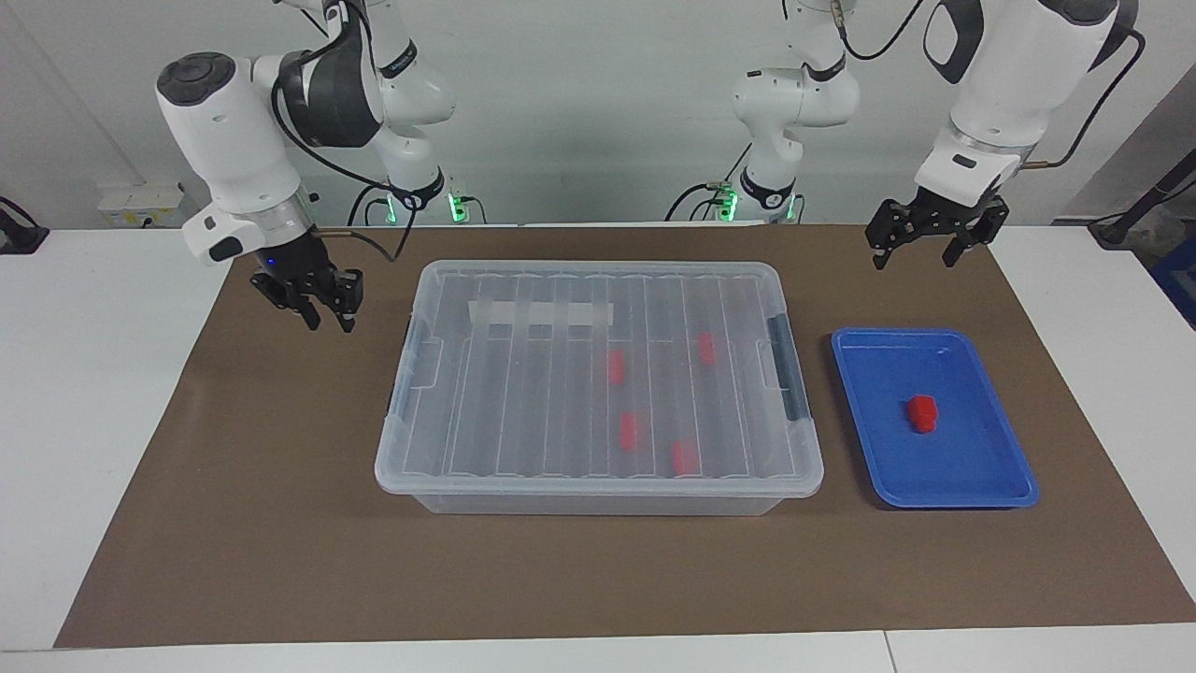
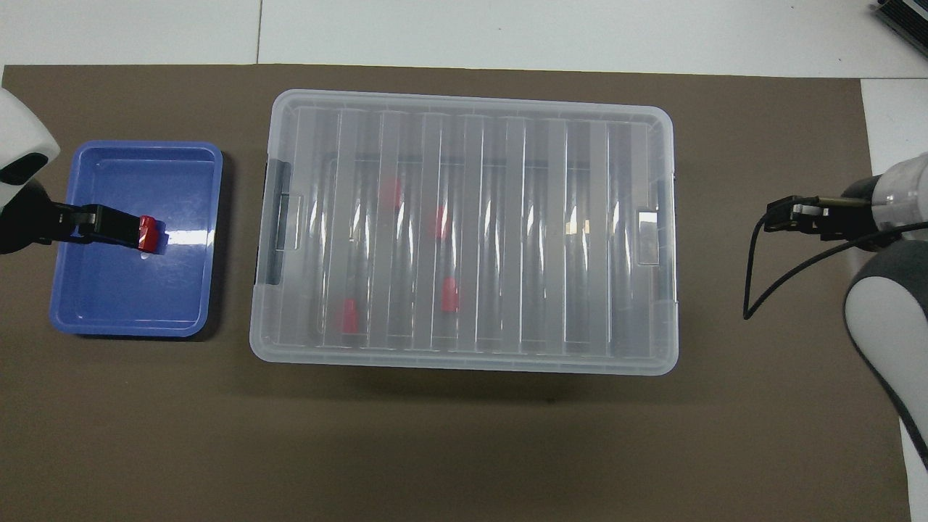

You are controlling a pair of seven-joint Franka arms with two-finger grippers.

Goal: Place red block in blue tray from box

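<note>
One red block (image 1: 922,412) lies in the middle of the blue tray (image 1: 990,486), toward the left arm's end of the table. The clear box (image 1: 598,491) sits mid-table with its ribbed lid (image 1: 523,393) lying flat on it. Several more red blocks (image 1: 631,430) show through the lid. My left gripper (image 1: 914,254) hangs open and empty, high over the tray's end of the mat; in the overhead view it covers part of the red block (image 2: 150,233). My right gripper (image 1: 327,320) is open and empty above the mat beside the box's end.
A black latch (image 1: 792,381) runs down the box's end that faces the tray. A whitish reflection shows on the lid. Brown mat (image 1: 280,523) covers the table, with white tabletop past its ends.
</note>
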